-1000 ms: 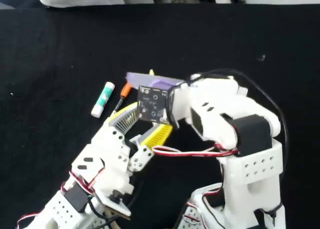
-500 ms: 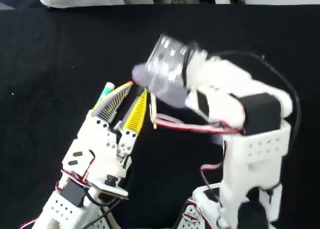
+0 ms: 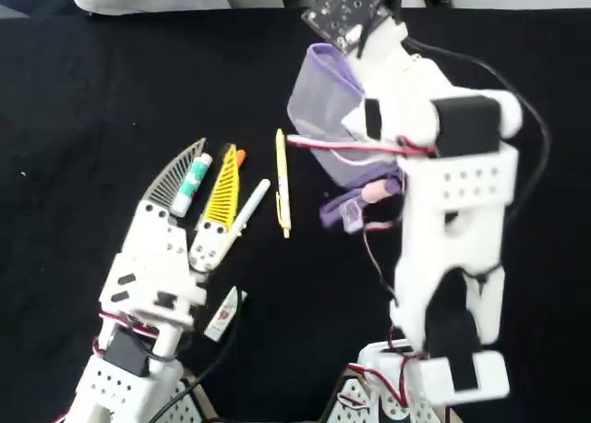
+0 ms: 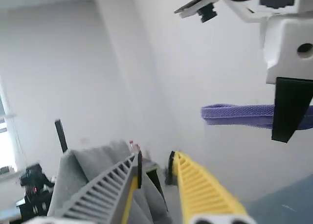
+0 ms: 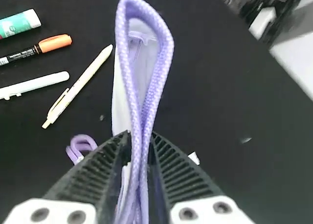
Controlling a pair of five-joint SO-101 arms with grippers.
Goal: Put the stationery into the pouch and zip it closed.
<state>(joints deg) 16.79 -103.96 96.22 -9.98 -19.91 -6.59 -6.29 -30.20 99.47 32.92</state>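
Right claw (image 5: 139,150), clenched on the purple fabric pouch (image 3: 323,100), has raised it off the black desk (image 3: 111,72); left claw (image 3: 215,151), partly closed, has swung over the green-white glue stick (image 3: 191,183), so I judge loading can start.

Black-covered table (image 3: 74,81), plain white walls (image 4: 58,62), grey upholstery (image 4: 83,170), bright window (image 4: 3,141).

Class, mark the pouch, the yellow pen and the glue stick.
pouch (image 5: 143,62), right wrist view, on its purple zip edge.
yellow pen (image 3: 283,185), high view, on its mid-barrel.
glue stick (image 3: 192,178), high view, on its green label.
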